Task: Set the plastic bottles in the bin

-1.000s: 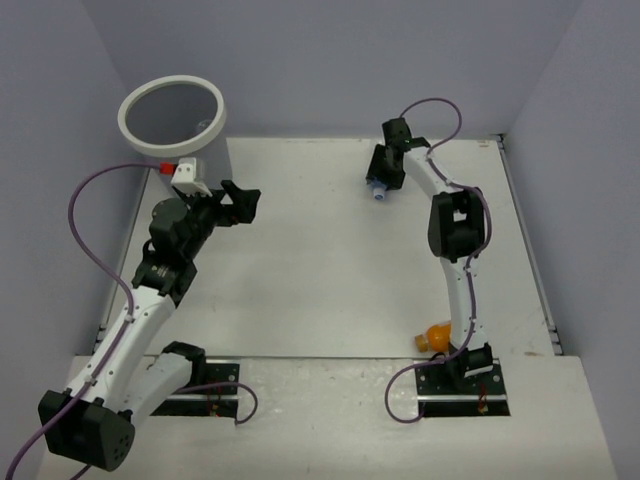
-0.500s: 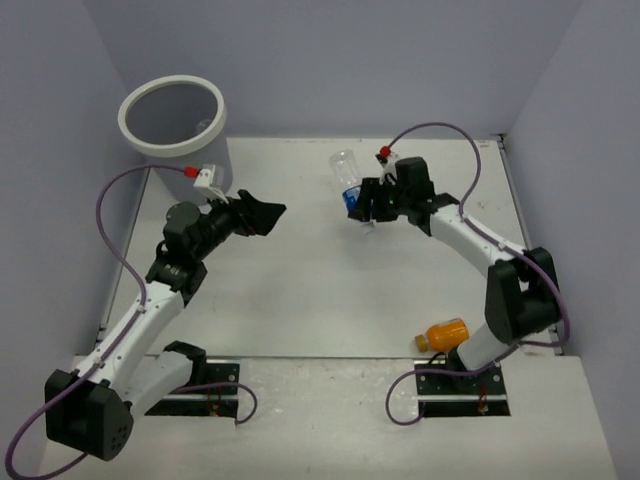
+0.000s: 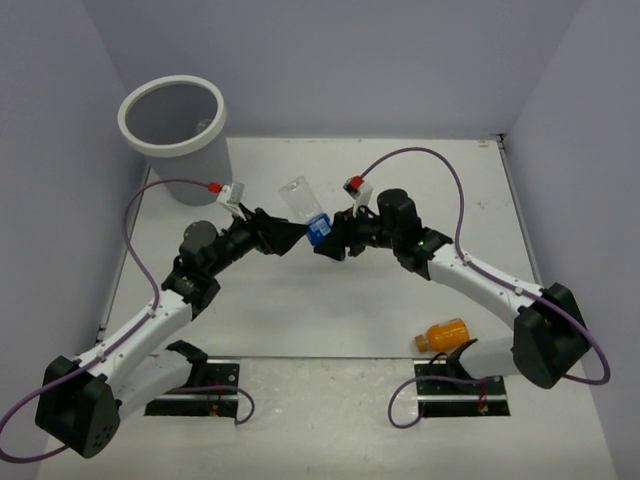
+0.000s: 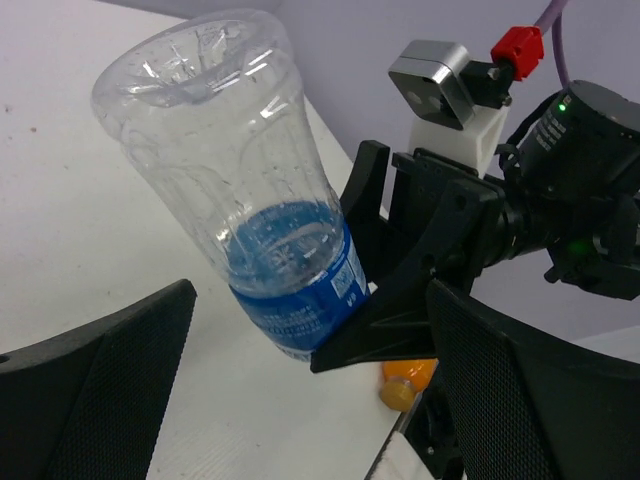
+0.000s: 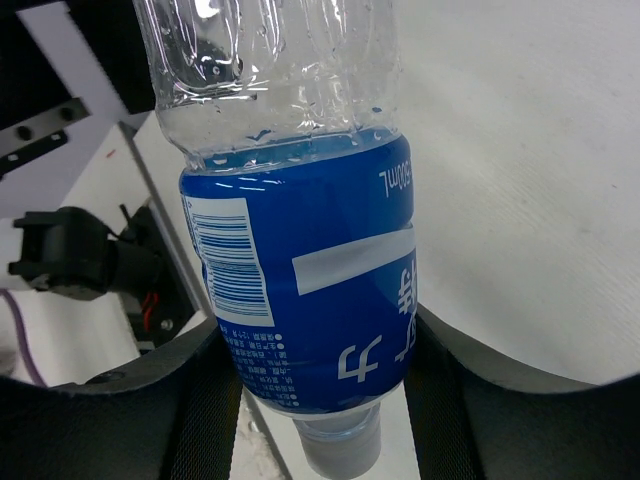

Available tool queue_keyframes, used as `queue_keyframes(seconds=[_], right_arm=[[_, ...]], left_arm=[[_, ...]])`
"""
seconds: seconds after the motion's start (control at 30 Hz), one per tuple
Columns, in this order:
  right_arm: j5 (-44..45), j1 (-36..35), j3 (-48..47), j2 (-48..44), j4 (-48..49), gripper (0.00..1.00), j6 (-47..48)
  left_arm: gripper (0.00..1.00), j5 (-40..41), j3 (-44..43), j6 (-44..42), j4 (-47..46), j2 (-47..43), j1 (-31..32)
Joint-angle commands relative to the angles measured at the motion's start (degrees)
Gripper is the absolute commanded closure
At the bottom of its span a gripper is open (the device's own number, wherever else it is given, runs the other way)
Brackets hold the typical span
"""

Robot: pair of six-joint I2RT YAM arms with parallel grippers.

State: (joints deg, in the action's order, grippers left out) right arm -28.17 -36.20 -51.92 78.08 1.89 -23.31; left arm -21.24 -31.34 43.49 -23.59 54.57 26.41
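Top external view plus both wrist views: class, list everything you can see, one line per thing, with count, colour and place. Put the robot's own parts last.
clear bottle: one, clear with blue label, raised over mid-table, base tilted up.
orange bottle: one, orange, lying on the table by the right arm's base.
bin: one, white-grey, far left corner.
table: one, white, under everything.
cables: two, purple, looping along the arms.
left arm: one, white and black, jaws open either side of the clear bottle, not touching it.
right arm: one, white and black, jaws shut on the clear bottle's label.
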Motion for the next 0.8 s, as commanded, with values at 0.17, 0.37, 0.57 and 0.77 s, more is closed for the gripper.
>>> queue_keyframes(seconds=[0.17, 0.37, 0.57, 0.77], right_arm=[[-3.4, -8.1, 0.2, -2.4, 4.4, 0.87, -0.3], [-1.8, -8.7, 1.2, -4.1, 4.7, 0.84, -1.1], [2.9, -8.7, 0.1, -5.6, 1.2, 0.34, -2.2], [15.1, -8.7, -1.4, -10.5, -8.6, 0.01, -4.8]], left_arm=[[0.0, 4.5, 1.1, 2.3, -5.2, -1.0, 1.9], [0.3, 4.3, 2.5, 2.8, -6.8, -2.5, 2.0], [0.84, 4.6, 1.8, 2.2, -5.7, -3.8, 2.0], [0.89, 15.2, -6.8, -4.2, 4.2, -2.9, 1.9]])
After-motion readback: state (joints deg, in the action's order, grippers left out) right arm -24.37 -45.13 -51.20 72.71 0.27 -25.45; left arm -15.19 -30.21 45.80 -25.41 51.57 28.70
